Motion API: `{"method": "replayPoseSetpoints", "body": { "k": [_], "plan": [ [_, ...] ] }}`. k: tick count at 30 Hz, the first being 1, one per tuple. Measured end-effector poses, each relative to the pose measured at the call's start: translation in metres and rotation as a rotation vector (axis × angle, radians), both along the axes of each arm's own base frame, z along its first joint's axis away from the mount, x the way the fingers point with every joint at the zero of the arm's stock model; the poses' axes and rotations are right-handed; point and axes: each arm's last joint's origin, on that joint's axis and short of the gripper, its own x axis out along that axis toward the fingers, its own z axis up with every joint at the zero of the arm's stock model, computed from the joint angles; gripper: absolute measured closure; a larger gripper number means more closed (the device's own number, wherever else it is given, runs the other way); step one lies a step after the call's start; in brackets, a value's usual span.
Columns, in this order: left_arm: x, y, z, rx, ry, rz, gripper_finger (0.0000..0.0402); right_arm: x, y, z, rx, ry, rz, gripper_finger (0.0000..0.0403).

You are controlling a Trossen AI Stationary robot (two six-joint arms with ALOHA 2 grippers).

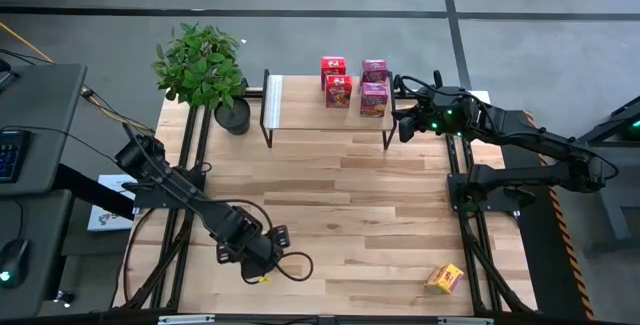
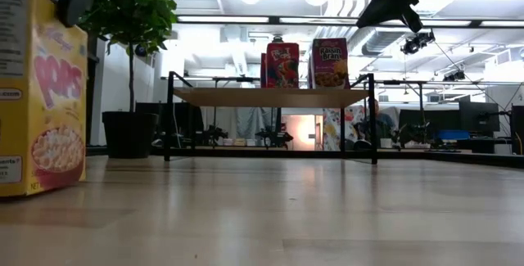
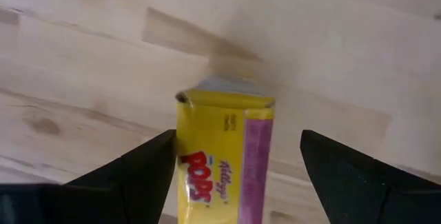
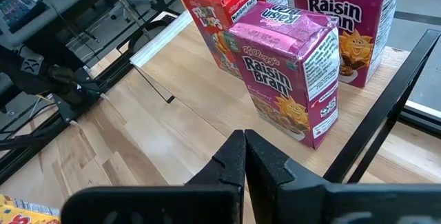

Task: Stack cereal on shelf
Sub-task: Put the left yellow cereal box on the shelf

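Nearest me, my left gripper [image 3: 234, 165] hangs spread wide around a glossy yellow cardboard box [image 3: 222, 158] on the pale plank counter [image 1: 340, 215]; a second yellow box [image 1: 445, 278] lies tipped at the right. Farther back, my right gripper [image 4: 244, 156], fingers pressed together, sits beside two magenta boxes [image 4: 293, 72] and two red boxes [image 1: 335, 80] on the wood-topped, wire-legged shelf [image 1: 300, 110].

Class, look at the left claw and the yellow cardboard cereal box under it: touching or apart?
Apart. The left wrist view shows the left claw open, bare tabletop visible between the right-hand finger and the yellow cardboard cereal box.
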Motion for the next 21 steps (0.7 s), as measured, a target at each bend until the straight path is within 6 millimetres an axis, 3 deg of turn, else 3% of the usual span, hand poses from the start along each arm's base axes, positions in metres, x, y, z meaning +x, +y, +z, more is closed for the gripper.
{"method": "replayPoseSetpoints", "body": {
  "k": [8, 14, 21],
  "plan": [
    [0.008, 0.008, -0.001, 0.008, -0.034, 0.036, 0.0103, 0.0, 0.0, 0.0, 0.0, 0.0, 0.0, 0.0402],
    [0.008, 0.018, -0.018, 0.001, 0.01, 0.027, 0.0103, 0.0, 0.0, 0.0, 0.0, 0.001, 0.0, 0.0402],
    [0.011, 0.017, -0.025, -0.034, -0.024, 0.028, 0.0111, 0.0, 0.0, 0.0, -0.003, 0.003, 0.002, 0.0402]
  ]
}}
